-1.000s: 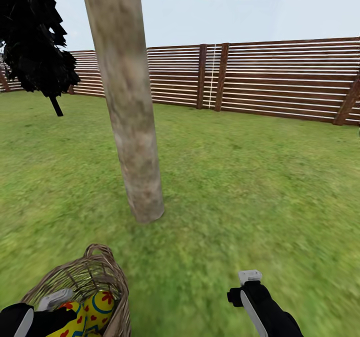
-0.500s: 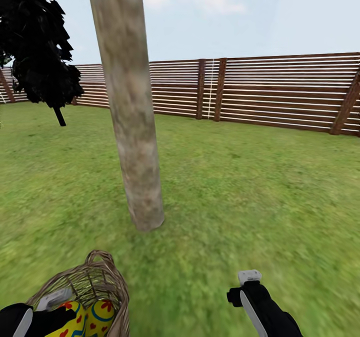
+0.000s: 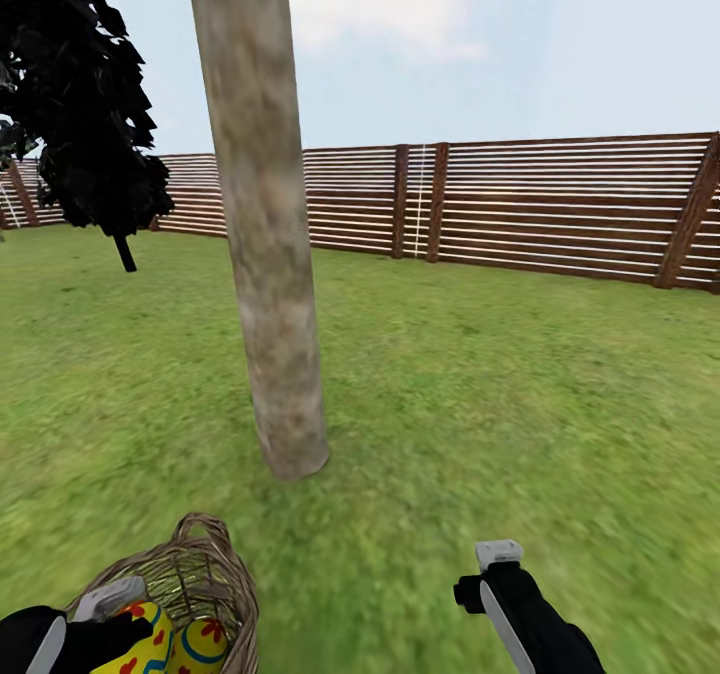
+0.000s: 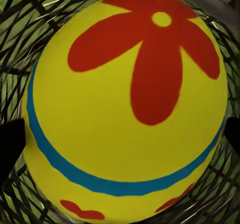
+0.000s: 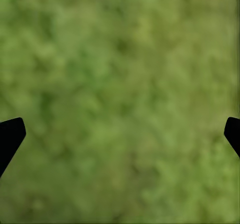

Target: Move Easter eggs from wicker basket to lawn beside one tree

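As the robot stood on the lawn (image 3: pixel 480 384), these held:
Tree: thick pale trunk (image 3: pixel 268 254) rose from grass just ahead of the basket.
Basket: wicker basket (image 3: pixel 205 574) sat low at robot's left, near the trunk base, not touching.
Eggs: yellow Easter eggs (image 3: pixel 170 644) lay inside the basket; one egg (image 4: pixel 125 104) with red flower and blue band sat right before the left wrist camera.
Left gripper (image 3: pixel 95 619): reached into basket; jaws wide apart.
Right gripper (image 5: pixel 120 129): jaws wide apart, empty, over grass.
Background: slatted fence (image 3: pixel 560 209), black-leaved tree (image 3: pixel 85 104).
Writing: none readable.
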You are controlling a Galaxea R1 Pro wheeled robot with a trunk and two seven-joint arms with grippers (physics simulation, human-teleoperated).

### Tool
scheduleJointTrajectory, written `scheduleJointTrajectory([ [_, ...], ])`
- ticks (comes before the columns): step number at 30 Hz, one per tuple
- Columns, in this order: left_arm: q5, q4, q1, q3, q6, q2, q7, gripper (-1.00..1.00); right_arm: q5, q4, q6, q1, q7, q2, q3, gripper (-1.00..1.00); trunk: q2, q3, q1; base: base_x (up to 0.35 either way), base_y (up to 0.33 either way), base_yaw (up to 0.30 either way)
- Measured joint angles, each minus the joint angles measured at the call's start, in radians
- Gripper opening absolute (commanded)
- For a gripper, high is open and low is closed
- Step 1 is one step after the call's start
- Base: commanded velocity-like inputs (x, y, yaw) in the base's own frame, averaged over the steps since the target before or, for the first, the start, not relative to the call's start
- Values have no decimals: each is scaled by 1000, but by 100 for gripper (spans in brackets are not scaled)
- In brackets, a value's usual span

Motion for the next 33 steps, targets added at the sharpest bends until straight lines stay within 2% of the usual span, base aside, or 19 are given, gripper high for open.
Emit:
scheduleJointTrajectory([
  [8, 1, -1, 0, 0, -1, -1, 0, -100, 1, 0, 1, 0, -3, 0, 0, 100, 2, 31, -4, 0, 0, 146],
  [14, 0, 0, 0, -2, -1, -1, 0, -100, 1, 0, 1, 0, -2, -1, 0, 100, 3, 54, -6, 0, 0, 26],
  [33, -2, 0, 0, -5, -2, -1, 0, -100, 0, 0, 1, 0, -2, 0, -1, 100, 136, 114, -79, 0, 0, 0],
])
